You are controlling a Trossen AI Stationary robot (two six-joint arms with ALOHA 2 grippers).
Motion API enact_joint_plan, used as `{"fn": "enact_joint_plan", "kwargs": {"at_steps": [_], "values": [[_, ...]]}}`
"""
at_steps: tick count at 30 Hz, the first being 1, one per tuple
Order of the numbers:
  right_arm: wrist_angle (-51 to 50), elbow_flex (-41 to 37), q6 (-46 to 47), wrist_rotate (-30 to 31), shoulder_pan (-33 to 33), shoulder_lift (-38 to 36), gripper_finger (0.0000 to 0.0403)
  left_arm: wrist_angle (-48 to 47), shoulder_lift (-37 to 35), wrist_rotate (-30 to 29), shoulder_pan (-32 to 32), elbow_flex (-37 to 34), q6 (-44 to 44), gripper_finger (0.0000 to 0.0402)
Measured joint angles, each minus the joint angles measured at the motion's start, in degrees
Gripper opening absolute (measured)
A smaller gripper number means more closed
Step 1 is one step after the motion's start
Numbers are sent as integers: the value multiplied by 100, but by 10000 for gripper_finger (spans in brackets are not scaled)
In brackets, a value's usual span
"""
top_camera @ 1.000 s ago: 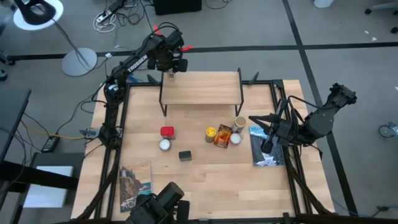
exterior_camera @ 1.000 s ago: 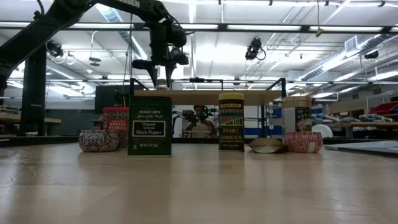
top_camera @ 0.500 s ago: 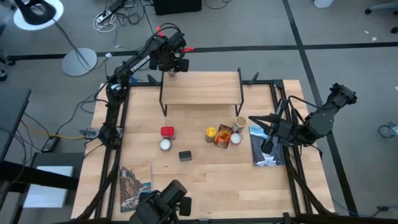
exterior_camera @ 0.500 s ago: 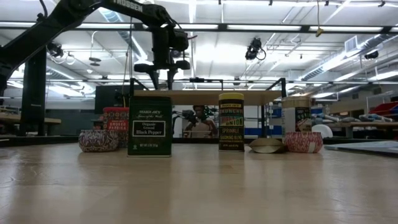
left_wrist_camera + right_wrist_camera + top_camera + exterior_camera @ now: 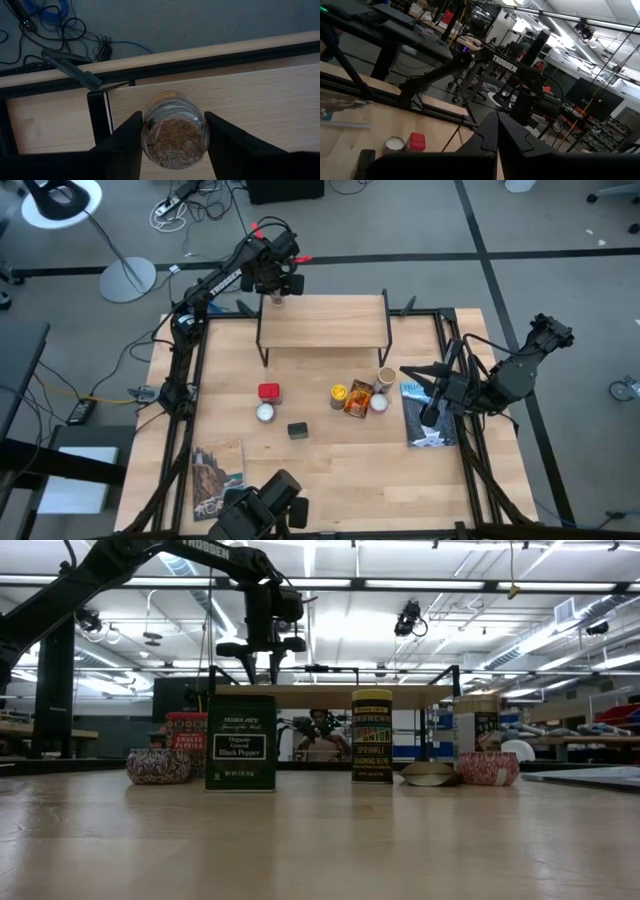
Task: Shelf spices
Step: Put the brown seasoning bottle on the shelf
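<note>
Left wrist view: my left end effector (image 5: 172, 137) grips the upright jar (image 5: 174, 134) at lower centre, over the shelf (image 5: 260, 100) corner.

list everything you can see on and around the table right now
small jar: 1, clear with brown contents, on the shelf's back left corner, between the left gripper's fingers
shelf: 1, light wood top, black legs, back of the table
red tin: 1, red, left of centre
black pepper tin: 1, dark, near centre
yellow jar: 1, yellow, yellow lid, right of centre
orange packet: 1, beside the yellow jar
tan jar: 1, right of the packet
white discs: 2, one by the red tin, one by the packet
books: 2, front left and right edge
table: 1, light wood
left gripper: around the small jar
right gripper: shut, over the right-hand book
</note>
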Motion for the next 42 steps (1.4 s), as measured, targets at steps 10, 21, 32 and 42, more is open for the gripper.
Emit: {"fn": "enact_joint_plan", "kwargs": {"at_steps": [10,21,32,42], "values": [[-2,0,0,-2,-2,0,2,-146,26,403,0,-2,9,272],[-4,0,0,-4,-2,0,3,-176,26,327,-48,-2,11,262],[-4,0,0,-4,-1,1,5,-238,21,324,-101,-2,-43,207],[-4,0,0,-4,0,0,4,-524,-11,267,-155,51,-173,177]]}}
